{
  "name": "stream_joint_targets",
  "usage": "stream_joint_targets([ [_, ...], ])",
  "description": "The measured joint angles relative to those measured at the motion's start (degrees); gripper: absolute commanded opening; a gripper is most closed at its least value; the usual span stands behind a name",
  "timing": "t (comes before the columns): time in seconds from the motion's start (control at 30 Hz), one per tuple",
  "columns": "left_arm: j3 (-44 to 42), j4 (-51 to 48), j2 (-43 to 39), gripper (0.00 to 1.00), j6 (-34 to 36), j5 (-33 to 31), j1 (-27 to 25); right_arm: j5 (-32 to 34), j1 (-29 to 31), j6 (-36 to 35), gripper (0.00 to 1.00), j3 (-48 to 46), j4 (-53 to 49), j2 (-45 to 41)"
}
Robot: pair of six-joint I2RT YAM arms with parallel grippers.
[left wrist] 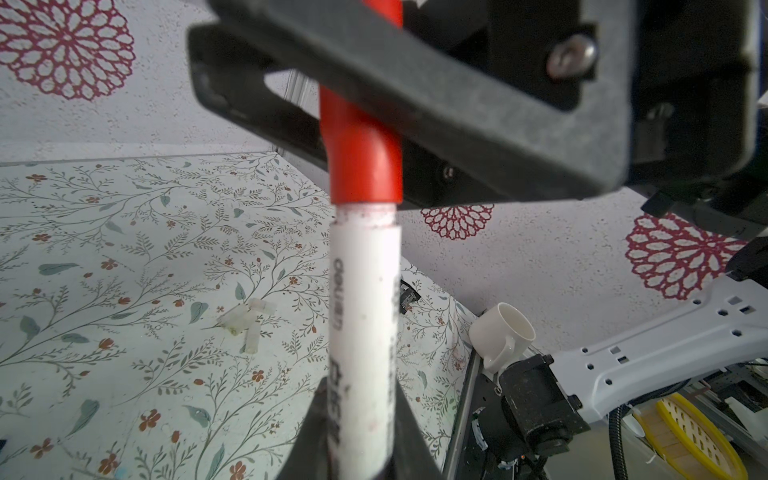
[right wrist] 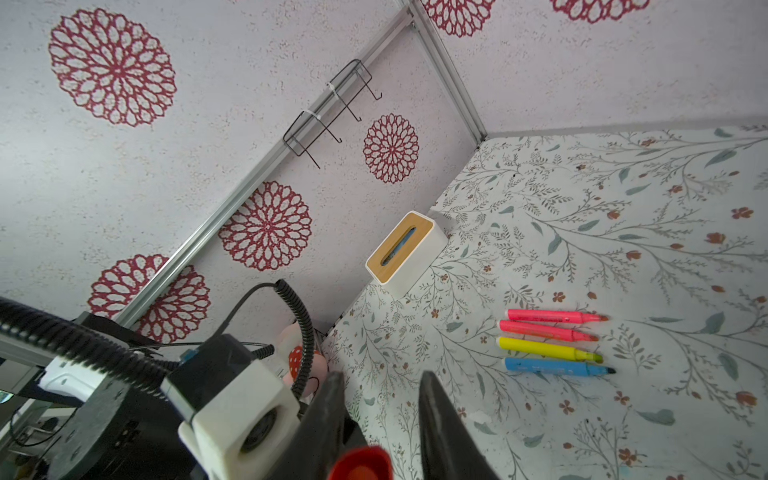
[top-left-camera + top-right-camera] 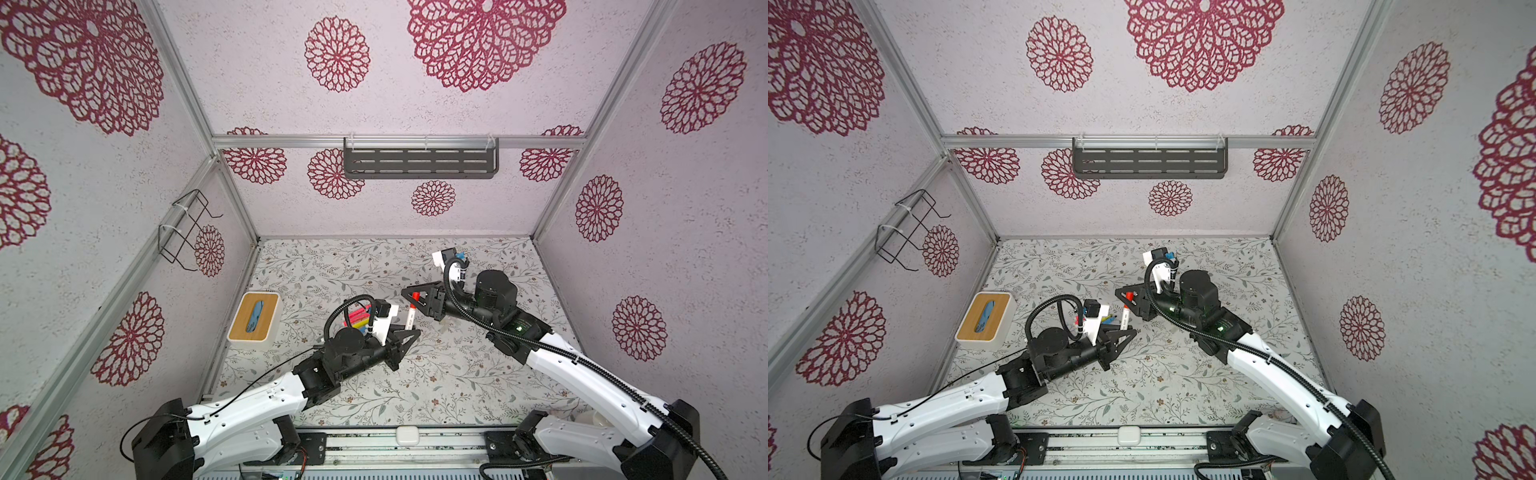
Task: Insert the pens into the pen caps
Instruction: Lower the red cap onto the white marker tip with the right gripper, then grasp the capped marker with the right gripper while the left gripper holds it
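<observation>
The left claw (image 1: 361, 440) is clamped on the lower barrel of the white pen (image 1: 363, 311). It holds the pen upright and clear of the table (image 1: 104, 249), probably so the other arm can work on the top end. In a top view the right claw (image 3: 412, 296) sits at about one o'clock from the left one and reaches around the red cap (image 1: 365, 158) on the pen's tip. A narrow white collar shows just under the cap's rim, so I judge the cap is not pressed fully home. From the right wrist the cap shows between the two fingers (image 2: 436, 415), with a sliver of gap beside it. I cannot tell whether that claw is squeezing the cap or only surrounding it.

Farther out, at about nine o'clock from the left claw, four uncapped pens (image 2: 548, 350) lie side by side: two pink, one yellow, one blue. Their tips all point the same way, likely lined up for easy picking. Beyond them, also at nine o'clock, stands a wood-topped box (image 3: 254, 316). A small heap of clear caps (image 1: 247, 322) lies on the table.

The left wrist camera mount covers most of the loose pens in both top views, and I cannot pick out the clear caps there. The red cap's top is cut off in the left wrist view. A white cup (image 1: 505, 332) at the table's edge is partly hidden by the right arm.
</observation>
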Motion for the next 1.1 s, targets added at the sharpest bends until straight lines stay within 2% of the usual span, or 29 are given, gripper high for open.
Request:
stream_joint_targets([
  [0.1, 0.0, -0.4, 0.0, 0.00, 0.2, -0.3, 0.0, -0.1, 0.4, -0.5, 0.04, -0.2, 0.0, 0.0],
  [0.17, 0.0, -0.9, 0.0, 0.00, 0.3, -0.4, 0.0, 0.5, 0.8, -0.9, 0.00, -0.9, 0.5, 0.0],
  [0.3, 0.0, -3.0, 0.0, 0.00, 0.3, -0.5, 0.2, 3.7, 2.3, -1.8, 0.00, -3.3, 1.8, -0.6],
  [0.63, 0.0, -5.9, -0.2, 0.00, 0.3, 6.8, 4.3, 24.0, 11.0, -2.2, 0.00, -7.8, 4.5, -2.4],
  [0.77, 0.0, -6.7, -0.2, 0.00, 0.2, 9.9, 5.9, 29.4, 13.3, -0.3, 0.00, -10.4, 9.0, -2.0],
  [0.9, 0.0, -8.7, -0.4, 0.00, 0.0, 12.2, 7.5, 30.9, 14.4, 0.3, 0.00, -12.3, 13.5, -0.4],
  [1.1, -0.9, -9.8, -2.4, 0.00, -0.2, 17.0, 9.3, 28.6, 15.0, 0.1, 0.00, -14.0, 17.1, -0.9],
])
